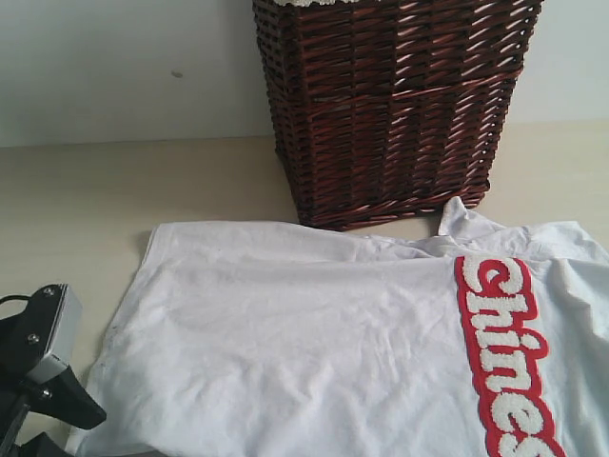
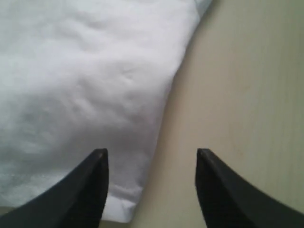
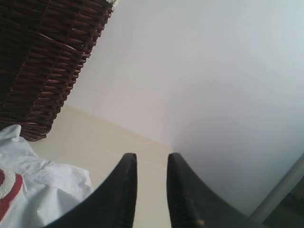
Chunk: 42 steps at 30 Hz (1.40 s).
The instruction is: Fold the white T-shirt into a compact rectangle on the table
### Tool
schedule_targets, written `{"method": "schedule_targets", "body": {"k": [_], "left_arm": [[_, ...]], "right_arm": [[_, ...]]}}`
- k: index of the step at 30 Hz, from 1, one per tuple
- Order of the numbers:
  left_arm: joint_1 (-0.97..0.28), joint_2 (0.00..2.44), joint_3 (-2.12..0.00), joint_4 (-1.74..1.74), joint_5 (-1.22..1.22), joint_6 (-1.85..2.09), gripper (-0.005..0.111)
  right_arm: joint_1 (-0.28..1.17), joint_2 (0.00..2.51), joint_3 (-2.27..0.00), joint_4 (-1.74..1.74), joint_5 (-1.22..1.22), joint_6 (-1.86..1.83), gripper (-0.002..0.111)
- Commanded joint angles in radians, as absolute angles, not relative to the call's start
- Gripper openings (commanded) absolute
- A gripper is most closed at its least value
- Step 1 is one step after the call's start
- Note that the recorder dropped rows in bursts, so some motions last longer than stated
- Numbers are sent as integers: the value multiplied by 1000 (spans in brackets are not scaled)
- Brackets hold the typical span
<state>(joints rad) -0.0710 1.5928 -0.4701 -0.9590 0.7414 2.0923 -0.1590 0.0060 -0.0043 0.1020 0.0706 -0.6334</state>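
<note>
The white T-shirt [image 1: 314,343] lies spread flat on the beige table [image 1: 95,190], with its red-outlined lettering [image 1: 504,352] at the right. My left gripper [image 2: 151,152] is open low over the shirt's edge [image 2: 85,85]; one finger is over cloth, the other over bare table [image 2: 247,95]. Only the left arm's wrist housing [image 1: 43,352] shows in the exterior view, at the shirt's lower left corner. My right gripper [image 3: 151,156] is narrowly open and empty, raised beside a shirt corner [image 3: 52,190]. It is out of the exterior view.
A tall dark brown wicker basket [image 1: 390,105] stands on the table just behind the shirt, also seen as the basket [image 3: 42,52] in the right wrist view. A pale wall [image 3: 213,71] closes the table's far side. Bare table lies left of the basket.
</note>
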Motion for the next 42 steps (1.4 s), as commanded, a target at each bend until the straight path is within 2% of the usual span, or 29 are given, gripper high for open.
{"method": "schedule_targets", "body": {"k": [1,5,7,13,17,23,27,33,35,36,40,42], "left_arm": [[-71,1676,-465,-1001,688,2098,49],[-71,1727,-465,-1009,666,2098,21],[-71,1730,-465,-1006,668,2098,2],[-71,1655,-465,-952,692,2051,0],[-71,1519,-483,-887,817,2033,0],[-71,1410,-646,-993,985,2037,0],[-71,1525,-757,-1002,1055,2027,0],[-71,1932,-957,-1124,1053,1969,0],[-71,2038,-1019,-1169,1044,1969,3],[-71,2065,-1033,-1171,1038,1969,10],[-71,2059,-1039,-1184,1013,1904,54],[-69,1996,-1039,-1144,1020,1758,61]], "right_arm": [[-163,0,0,95,73,-624,24],[-163,0,0,95,73,-624,24],[-163,0,0,95,73,-624,24],[-163,0,0,95,73,-624,24],[-163,0,0,95,73,-624,24],[-163,0,0,95,73,-624,24],[-163,0,0,95,73,-624,24],[-163,0,0,95,73,-624,24],[-163,0,0,95,73,-624,24],[-163,0,0,95,73,-624,24],[-163,0,0,95,73,-624,24],[-163,0,0,95,73,-624,24]]}}
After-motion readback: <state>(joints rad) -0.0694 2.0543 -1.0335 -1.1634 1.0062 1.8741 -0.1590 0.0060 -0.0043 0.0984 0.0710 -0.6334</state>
